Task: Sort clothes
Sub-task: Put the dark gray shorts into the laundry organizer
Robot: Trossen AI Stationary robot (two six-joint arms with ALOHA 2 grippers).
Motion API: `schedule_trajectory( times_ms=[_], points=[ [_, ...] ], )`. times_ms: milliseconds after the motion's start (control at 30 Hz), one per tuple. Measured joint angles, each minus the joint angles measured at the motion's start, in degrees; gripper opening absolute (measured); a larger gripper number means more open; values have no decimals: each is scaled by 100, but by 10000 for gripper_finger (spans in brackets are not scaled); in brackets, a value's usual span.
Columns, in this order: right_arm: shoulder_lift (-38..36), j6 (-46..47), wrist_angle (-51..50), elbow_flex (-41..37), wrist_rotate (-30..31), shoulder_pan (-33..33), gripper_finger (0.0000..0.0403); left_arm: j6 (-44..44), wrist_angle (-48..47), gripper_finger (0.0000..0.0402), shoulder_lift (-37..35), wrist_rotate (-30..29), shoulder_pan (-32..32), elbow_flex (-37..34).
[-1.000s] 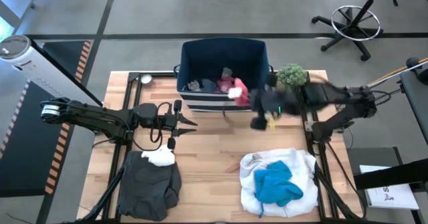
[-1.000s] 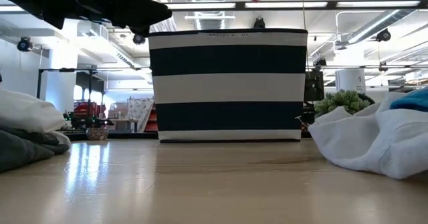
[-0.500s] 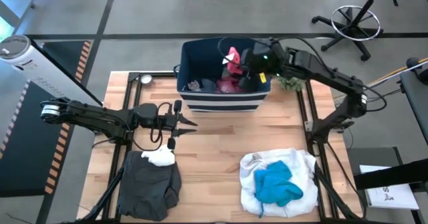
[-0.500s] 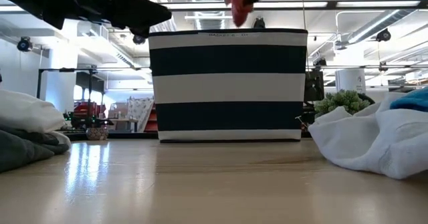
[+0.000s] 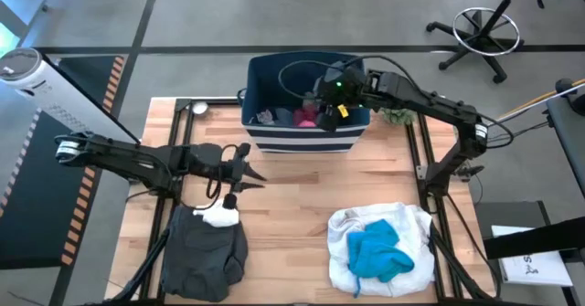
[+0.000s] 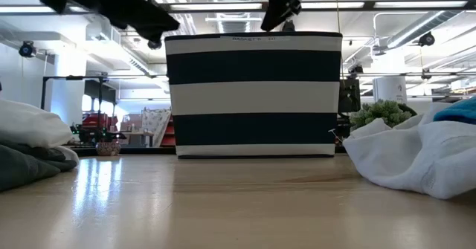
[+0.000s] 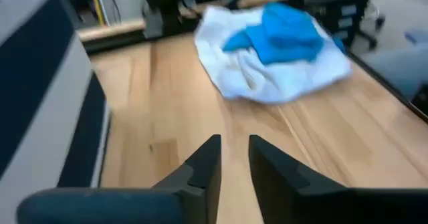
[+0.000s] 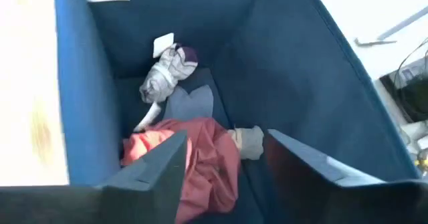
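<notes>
- Navy bin (image 5: 306, 140) with white stripes, at the far edge of the counter (image 5: 302, 187). A short line of dark print runs along its top rim in the low view (image 6: 249, 39); too small to read.
- Bin contents, right wrist view: a red-pink garment (image 8: 200, 158) on the floor of the bin, a small grey piece (image 8: 164, 80) with a white tag just beyond it, a flat grey-blue piece (image 8: 190, 105) between the two, and a small beige piece (image 8: 247, 142) touching the red-pink garment.
- Right gripper (image 5: 322, 114), held over the open bin and above the red-pink garment; fingers (image 8: 154, 174) about half open with nothing between them. Half a second ago this gripper carried the pink piece above the bin; the piece now lies inside and the gripper sits lower over the opening.
- Left gripper (image 5: 251, 164), over the counter in front of the bin's left corner; fingers (image 7: 207, 167) narrow, almost together, holding nothing. It has shifted slightly toward the near side since the previous frame.
- Large dark grey garment (image 5: 203, 251), near-left of the counter, with a small white piece (image 5: 219, 216) on its far edge. Unchanged.
- Large white garment (image 5: 379, 242), near-right of the counter, with a bright blue garment (image 5: 377, 251) lying on top. Unchanged.
- Green fuzzy plant (image 5: 398, 114), just right of the bin, partly behind the right arm.
</notes>
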Motion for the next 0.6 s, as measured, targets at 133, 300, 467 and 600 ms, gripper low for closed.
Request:
schedule_trajectory(
  times_ms=[133,300,467,600],
  points=[
    [-214,-196,-83,0,0,166,74,-249,-1520,21,111,-318,-524,768],
    [-574,-172,-369,0,-2,437,11,-1187,-3103,7,402,-657,-1239,1480],
    [-1002,116,-659,-104,0,925,2,-2304,-4205,1,817,-805,-1907,1762],
    [-1342,366,-657,-273,71,1422,1,-3095,-4870,0,1153,-816,-2339,1792]
  ],
)
